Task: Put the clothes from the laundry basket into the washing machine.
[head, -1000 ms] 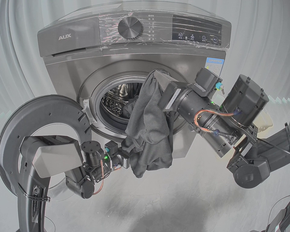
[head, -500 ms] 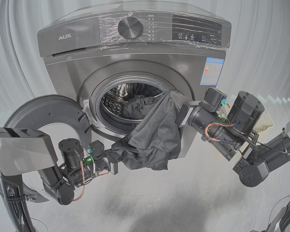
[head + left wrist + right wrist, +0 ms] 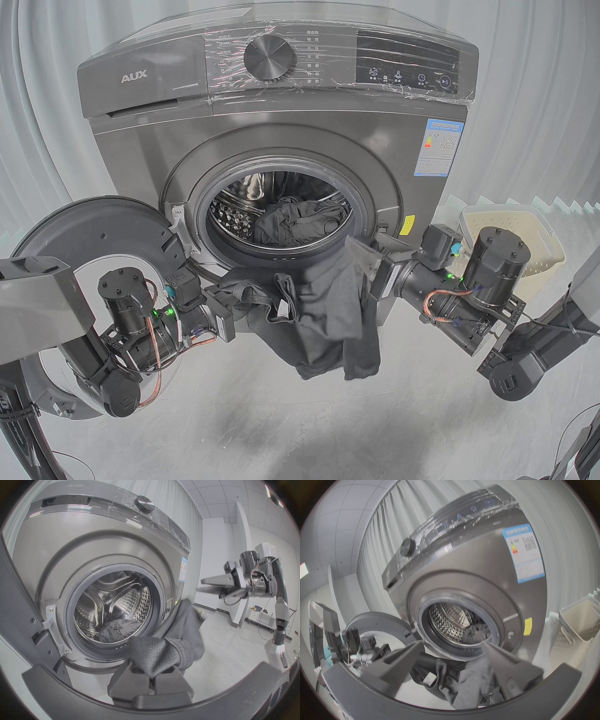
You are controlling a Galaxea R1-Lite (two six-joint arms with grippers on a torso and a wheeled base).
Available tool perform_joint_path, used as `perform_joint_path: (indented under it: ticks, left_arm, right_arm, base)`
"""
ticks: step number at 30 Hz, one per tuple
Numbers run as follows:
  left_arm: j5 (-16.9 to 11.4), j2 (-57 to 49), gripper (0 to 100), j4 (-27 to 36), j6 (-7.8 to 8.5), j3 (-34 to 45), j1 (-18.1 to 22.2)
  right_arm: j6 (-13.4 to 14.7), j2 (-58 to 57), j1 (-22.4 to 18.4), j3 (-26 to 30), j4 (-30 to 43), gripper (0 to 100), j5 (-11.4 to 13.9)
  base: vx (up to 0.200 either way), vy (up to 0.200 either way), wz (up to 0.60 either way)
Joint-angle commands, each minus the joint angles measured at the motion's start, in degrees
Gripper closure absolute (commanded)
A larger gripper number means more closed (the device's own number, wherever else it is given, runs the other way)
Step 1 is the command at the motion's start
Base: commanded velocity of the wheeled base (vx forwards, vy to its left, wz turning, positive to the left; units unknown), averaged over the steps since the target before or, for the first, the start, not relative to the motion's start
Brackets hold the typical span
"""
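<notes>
Hanging outside the grey front-loading washing machine [image 3: 281, 134], just below the mouth of its steel drum [image 3: 237, 209], a dark grey fabric garment [image 3: 325, 312] sags between the two arms in the head view. The left gripper [image 3: 232, 299] meets its left edge and the right gripper [image 3: 377, 253] its upper right corner. A bunched dark cloth [image 3: 300, 222] lies inside the drum, the round grey door [image 3: 94, 231] stands open to the left, and a cream perforated plastic laundry basket [image 3: 519, 231] stands on the floor right of the machine. The left wrist view settles what the head view leaves unclear: the left gripper [image 3: 151, 673] has its fingers pressed together on a fold of the garment [image 3: 184, 627], while the right gripper [image 3: 201, 585], farther off, has its fingers spread. The right wrist view shows those fingers wide apart, the garment [image 3: 472, 680] draped beside one; whether it touches cannot be told.
</notes>
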Motion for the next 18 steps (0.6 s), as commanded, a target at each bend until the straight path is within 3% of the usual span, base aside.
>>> perform_joint_path:
  ticks: [1,5,18]
  left_arm:
    - [0.01,-1.68,100,0.01,-0.07,-0.35,-0.01]
    - [0.1,-1.76,100,0.01,-0.24,-1.06,-0.18]
    - [0.1,-1.76,100,0.01,-0.42,-1.85,-0.45]
  right_arm:
    - [-1.02,4.04,-0.35,6.49,0.24,0,0.8]
    - [-3.39,7.38,-0.44,11.15,-0.99,0,3.52]
    - [-4.36,10.99,-0.26,11.32,-3.01,0,5.28]
  base:
    - [0.0,0.0,0.0]
    - [0.0,0.0,0.0]
    - [0.0,0.0,0.0]
